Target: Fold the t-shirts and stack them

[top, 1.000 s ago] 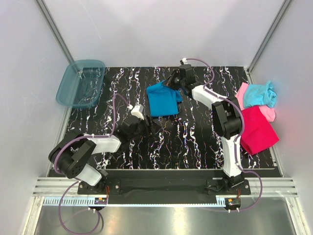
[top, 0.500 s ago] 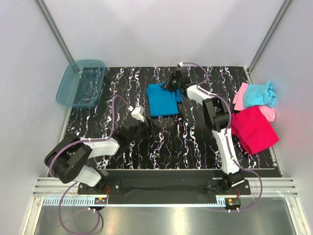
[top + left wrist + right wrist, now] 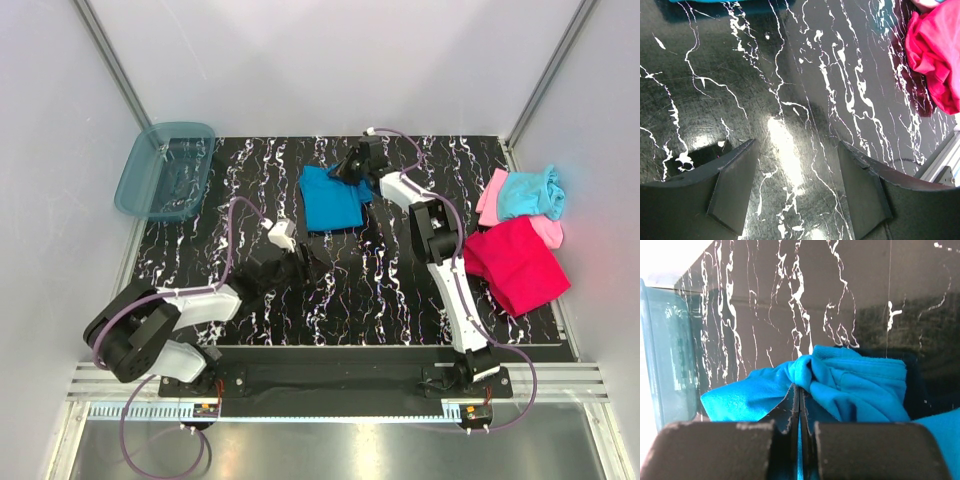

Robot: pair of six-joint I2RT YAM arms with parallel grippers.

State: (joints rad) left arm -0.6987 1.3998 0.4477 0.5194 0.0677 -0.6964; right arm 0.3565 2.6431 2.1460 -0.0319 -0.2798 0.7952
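The blue t-shirt (image 3: 330, 202) lies partly folded at the back middle of the black marbled table (image 3: 380, 290). My right gripper (image 3: 352, 171) is shut on a bunched fold at its far right corner; in the right wrist view the jaws (image 3: 798, 388) pinch the blue cloth (image 3: 860, 385). My left gripper (image 3: 305, 266) hovers open over bare table just in front of the shirt, with nothing between its fingers (image 3: 796, 150). At the right edge the magenta-red t-shirt (image 3: 520, 265) (image 3: 937, 55) lies crumpled, with the aqua t-shirt (image 3: 530, 192) on the light pink one (image 3: 493, 195) behind it.
A translucent teal plastic bin (image 3: 165, 170) (image 3: 665, 355) stands at the back left corner, overhanging the table edge. Grey walls close in the back and both sides. The arm bases sit on a rail at the near edge.
My right gripper has drawn the shirt's pinched corner slightly to the left, and its elbow has swung left. The left gripper has edged rightward, still open.
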